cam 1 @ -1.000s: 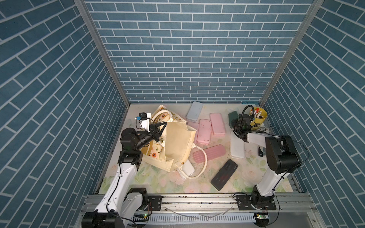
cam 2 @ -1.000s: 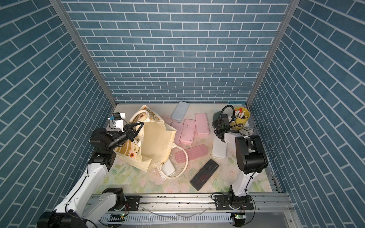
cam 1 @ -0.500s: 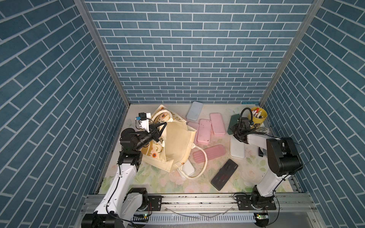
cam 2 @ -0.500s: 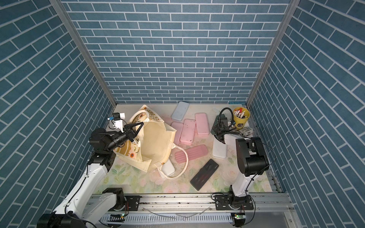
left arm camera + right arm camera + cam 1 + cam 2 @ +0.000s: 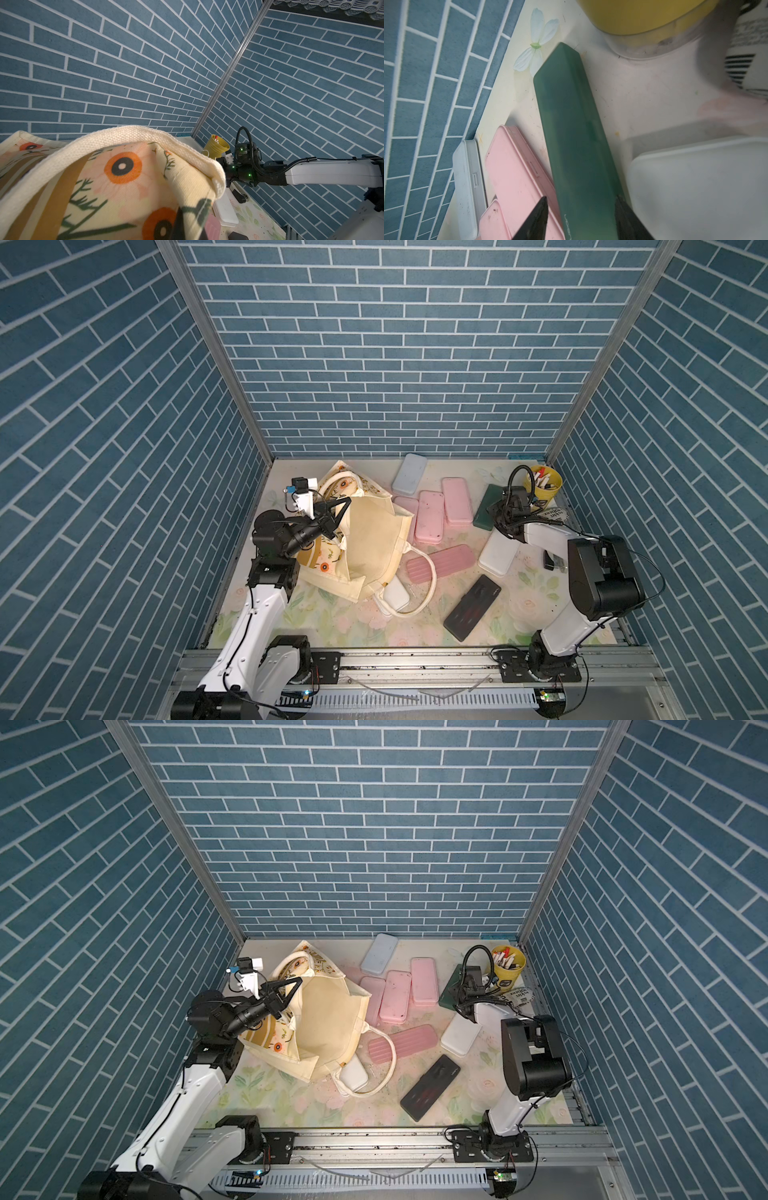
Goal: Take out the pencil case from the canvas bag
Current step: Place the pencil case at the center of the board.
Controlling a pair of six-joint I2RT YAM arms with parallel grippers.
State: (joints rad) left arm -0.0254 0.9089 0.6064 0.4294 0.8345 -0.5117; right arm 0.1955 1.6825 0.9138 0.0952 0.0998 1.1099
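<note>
Two-armed release: cream floral canvas bag [image 5: 374,539] pinched by left fingers [image 5: 332,503]; right fingers [image 5: 535,220], spread, to be raised straight off dark-green oblong pencil case [image 5: 571,135].

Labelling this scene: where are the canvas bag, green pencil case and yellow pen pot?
canvas bag [image 5: 374,543]: a top view, plain cream panel.
green pencil case [image 5: 571,135]: right wrist view, middle of its face.
yellow pen pot [image 5: 515,972]: a top view, outer wall.

both top views: even, soft overhead light, floor [image 5: 316,614] bright, side walls [image 5: 104,448] dimmer, sharp throughout. left wrist: canvas bag [image 5: 124,176] cloth soft-focused up close. right wrist: yellow pot [image 5: 643,18] blurred, right gripper [image 5: 580,220] tips dark, smeared, soft shadows.
</note>
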